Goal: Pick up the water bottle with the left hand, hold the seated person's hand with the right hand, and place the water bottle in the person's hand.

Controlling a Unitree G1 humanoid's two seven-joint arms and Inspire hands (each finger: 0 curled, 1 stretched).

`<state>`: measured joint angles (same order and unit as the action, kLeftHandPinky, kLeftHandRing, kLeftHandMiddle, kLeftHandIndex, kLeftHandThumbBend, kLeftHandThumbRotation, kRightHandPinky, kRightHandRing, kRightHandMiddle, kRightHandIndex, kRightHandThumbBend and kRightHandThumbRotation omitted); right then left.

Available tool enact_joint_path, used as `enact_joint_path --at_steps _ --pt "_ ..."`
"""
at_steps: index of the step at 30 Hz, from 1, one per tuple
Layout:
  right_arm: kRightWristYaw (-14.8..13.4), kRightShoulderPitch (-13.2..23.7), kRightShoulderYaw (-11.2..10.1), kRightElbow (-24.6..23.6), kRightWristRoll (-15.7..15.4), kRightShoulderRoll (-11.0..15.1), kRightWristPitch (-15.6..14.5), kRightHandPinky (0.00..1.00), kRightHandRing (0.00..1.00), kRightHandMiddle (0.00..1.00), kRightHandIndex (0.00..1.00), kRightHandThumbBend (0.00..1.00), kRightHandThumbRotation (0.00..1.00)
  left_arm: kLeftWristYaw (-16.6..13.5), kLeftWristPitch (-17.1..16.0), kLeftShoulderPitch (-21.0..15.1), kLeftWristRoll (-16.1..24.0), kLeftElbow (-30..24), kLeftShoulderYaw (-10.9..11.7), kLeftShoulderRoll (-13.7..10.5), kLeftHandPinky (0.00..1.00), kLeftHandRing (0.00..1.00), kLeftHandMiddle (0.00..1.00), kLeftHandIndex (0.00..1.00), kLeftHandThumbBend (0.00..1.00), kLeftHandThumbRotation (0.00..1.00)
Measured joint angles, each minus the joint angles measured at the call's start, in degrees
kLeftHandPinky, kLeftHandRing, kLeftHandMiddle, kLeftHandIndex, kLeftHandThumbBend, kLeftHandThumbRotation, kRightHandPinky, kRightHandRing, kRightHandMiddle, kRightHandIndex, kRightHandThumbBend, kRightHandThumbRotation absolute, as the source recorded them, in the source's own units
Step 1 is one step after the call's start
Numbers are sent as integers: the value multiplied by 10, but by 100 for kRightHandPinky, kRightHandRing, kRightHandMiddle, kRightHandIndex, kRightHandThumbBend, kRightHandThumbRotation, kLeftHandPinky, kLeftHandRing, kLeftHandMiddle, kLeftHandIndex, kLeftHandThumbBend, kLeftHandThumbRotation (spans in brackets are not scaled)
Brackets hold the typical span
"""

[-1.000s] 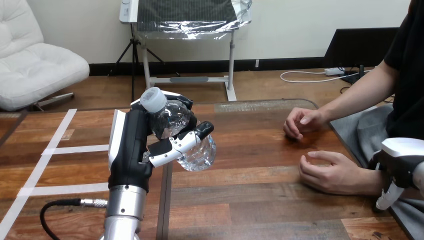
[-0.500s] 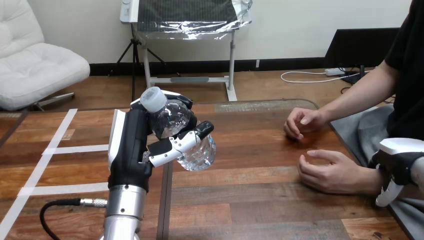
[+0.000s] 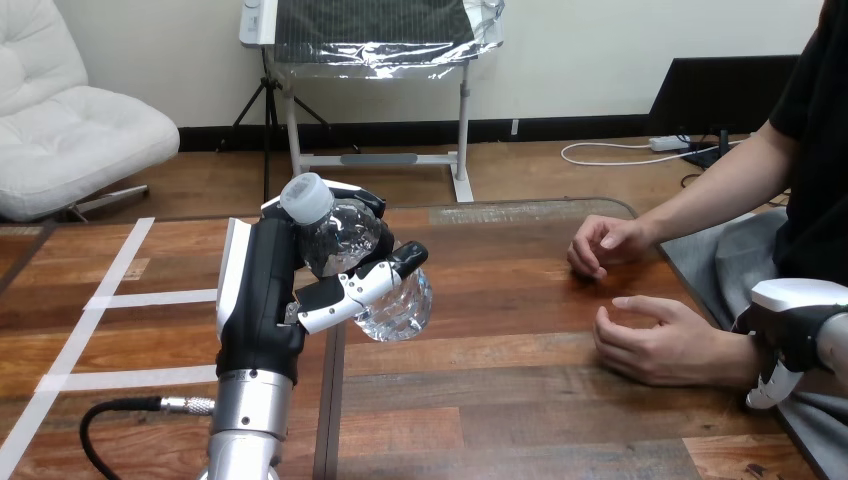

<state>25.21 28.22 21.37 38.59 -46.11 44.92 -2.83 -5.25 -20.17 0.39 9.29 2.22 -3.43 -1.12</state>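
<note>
Left of centre in the frame, your robot's left hand [image 3: 262, 300] holds the water bottle [image 3: 398, 305] up off the wooden table [image 3: 500, 400]. Its fingers wrap the far side of the clear body and its thumb [image 3: 358, 285] is clamped across the near side. The bottle leans, with its white cap [image 3: 306, 198] toward the upper left and its base toward the lower right, above the dark seam that runs down the tabletop. The silver left forearm [image 3: 245, 420] rises from the bottom edge just below it.

At the lower right edge, your right hand [image 3: 795, 330] sits against the wrist of the person's lower hand [image 3: 655, 345]. You cannot tell from here whether it grips that wrist or only rests beside it. The person's lower hand lies on the table on its side, loosely curled, with the opening turned toward the left of the frame. The person's upper hand [image 3: 603, 245] rests on the table farther back at centre right, loosely curled too.

Both of the person's hands are well apart from the bottle, with bare tabletop between them. White tape strips [image 3: 130, 298] cross the table's left part.
</note>
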Motion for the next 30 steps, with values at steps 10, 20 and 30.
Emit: enact_joint_path --at_steps 10,20,30 --pt "-3 13 11 13 0 0 6 46 61 70 75 69 0 0 0 0 0 0 0 0 37 42 46 49 62 0" --pt "0 14 11 16 8 -2 -1 48 63 72 75 70 0 0 0 0 0 0 1 0 37 42 46 49 62 0" --pt "8 14 11 12 16 -2 -11 47 60 71 76 68 0 0 0 0 0 0 1 -1 37 42 46 49 62 0"
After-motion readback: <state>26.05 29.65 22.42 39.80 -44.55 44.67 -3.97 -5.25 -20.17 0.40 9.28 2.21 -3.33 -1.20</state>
